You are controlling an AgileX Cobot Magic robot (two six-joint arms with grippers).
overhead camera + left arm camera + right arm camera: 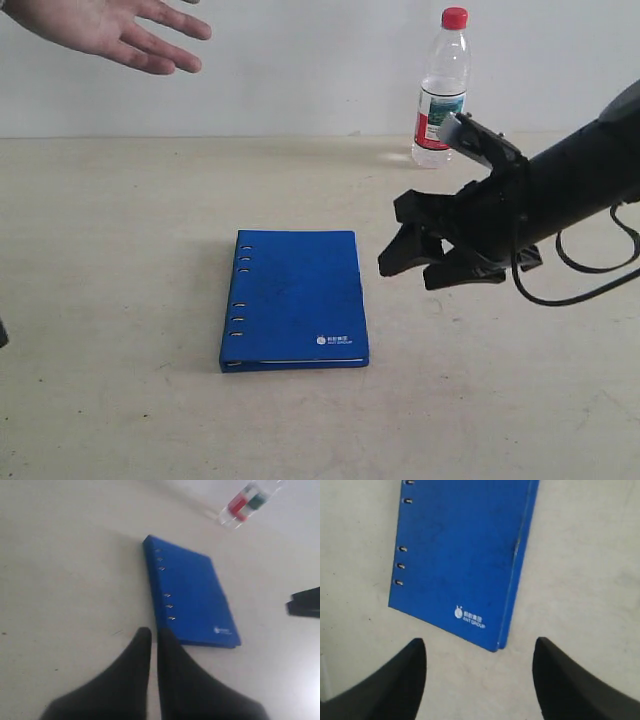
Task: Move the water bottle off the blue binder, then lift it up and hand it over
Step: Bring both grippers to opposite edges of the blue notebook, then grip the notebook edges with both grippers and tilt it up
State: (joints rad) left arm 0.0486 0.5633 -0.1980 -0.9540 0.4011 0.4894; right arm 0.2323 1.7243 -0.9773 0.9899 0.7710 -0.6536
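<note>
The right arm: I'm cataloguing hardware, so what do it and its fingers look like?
The right arm is matte black, with a pale grey module on top and thin black cables looping beneath. Its fingers are broad, black, tapered wedges, unmarked.

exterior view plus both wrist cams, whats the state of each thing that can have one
blue binder: closed, lying flat, nothing on it
water bottle: upright, cap on, standing on the table, off the blue binder
right gripper: open, empty
left gripper: shut, empty
hand: open, fingers spread, empty
</note>
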